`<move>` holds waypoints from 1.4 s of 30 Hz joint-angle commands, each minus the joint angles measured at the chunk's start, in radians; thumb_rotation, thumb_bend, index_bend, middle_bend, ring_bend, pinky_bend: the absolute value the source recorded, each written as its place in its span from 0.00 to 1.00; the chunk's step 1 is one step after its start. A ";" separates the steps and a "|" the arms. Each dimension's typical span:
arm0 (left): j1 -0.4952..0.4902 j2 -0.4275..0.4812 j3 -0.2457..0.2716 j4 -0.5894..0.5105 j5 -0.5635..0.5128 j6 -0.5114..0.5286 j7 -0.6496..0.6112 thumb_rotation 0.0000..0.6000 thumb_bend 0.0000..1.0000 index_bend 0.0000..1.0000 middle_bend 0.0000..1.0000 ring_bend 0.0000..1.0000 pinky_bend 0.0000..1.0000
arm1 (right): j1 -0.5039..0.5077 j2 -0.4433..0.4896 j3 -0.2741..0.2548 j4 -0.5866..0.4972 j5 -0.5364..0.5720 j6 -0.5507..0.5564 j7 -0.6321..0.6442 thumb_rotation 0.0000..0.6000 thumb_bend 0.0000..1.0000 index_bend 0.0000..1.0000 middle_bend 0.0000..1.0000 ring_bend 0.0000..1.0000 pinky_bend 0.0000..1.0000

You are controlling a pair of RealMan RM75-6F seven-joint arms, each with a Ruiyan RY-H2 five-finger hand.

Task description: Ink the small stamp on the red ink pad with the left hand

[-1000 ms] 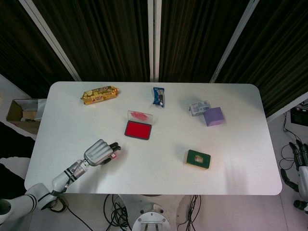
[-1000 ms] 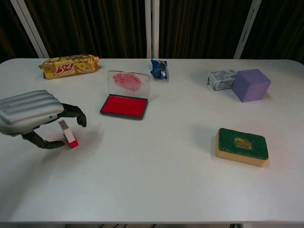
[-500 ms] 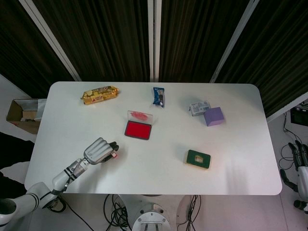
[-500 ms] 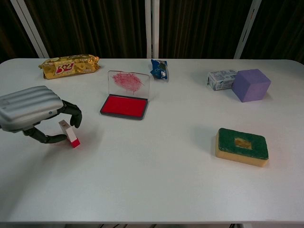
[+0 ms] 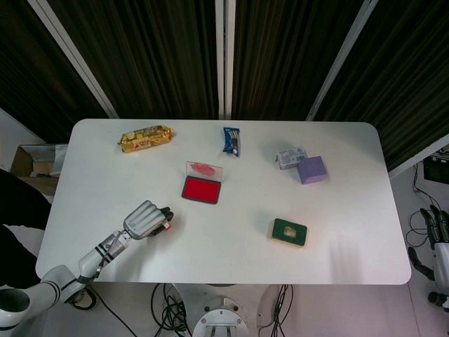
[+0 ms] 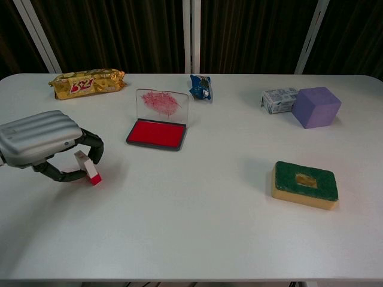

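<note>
Fingers point(image 6: 91, 145) of the left hand point(image 6: 39, 139) curled down around the small stamp point(image 6: 87, 168), thumb below it and fingertips above, so the stamp sat pinched between them, tilted, its red end touching the white counter point(image 6: 191, 221). From the head view the same hand point(image 5: 144, 220) lay low over the front-left part of the counter, the stamp point(image 5: 167, 226) peeking out just past the fingertips. The red ink pad point(image 6: 157, 132) lay open a little beyond and to the right, well apart from the stamp, its clear lid point(image 6: 161, 104) standing upright and smeared with red. Farther back sat a gold snack packet point(image 6: 87, 82) and a small blue packet point(image 6: 201, 85). Over on the right side were a purple cube point(image 6: 316, 106), touching a small pale carton point(image 6: 279, 100), and nearer the front a green-topped yellow sponge point(image 6: 304, 183). The right hand point(image 5: 440, 237) was held level beside the counter's far right edge, off the surface; whether its fingers were spread or curled I could not tell.
</note>
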 commanded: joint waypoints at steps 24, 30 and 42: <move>-0.078 0.135 -0.091 -0.281 -0.145 -0.128 -0.087 1.00 0.37 0.59 0.60 0.97 1.00 | 0.006 0.001 0.002 -0.005 -0.005 -0.004 0.001 1.00 0.28 0.00 0.00 0.00 0.00; -0.166 0.182 -0.195 -0.421 -0.294 -0.312 -0.014 1.00 0.38 0.60 0.61 0.97 1.00 | 0.004 0.001 0.002 -0.006 -0.009 0.003 0.002 1.00 0.28 0.00 0.00 0.00 0.00; -0.314 0.031 -0.329 -0.339 -0.555 -0.513 0.201 1.00 0.38 0.60 0.61 0.99 1.00 | -0.003 -0.002 -0.005 0.008 -0.002 -0.003 0.017 1.00 0.28 0.00 0.00 0.00 0.00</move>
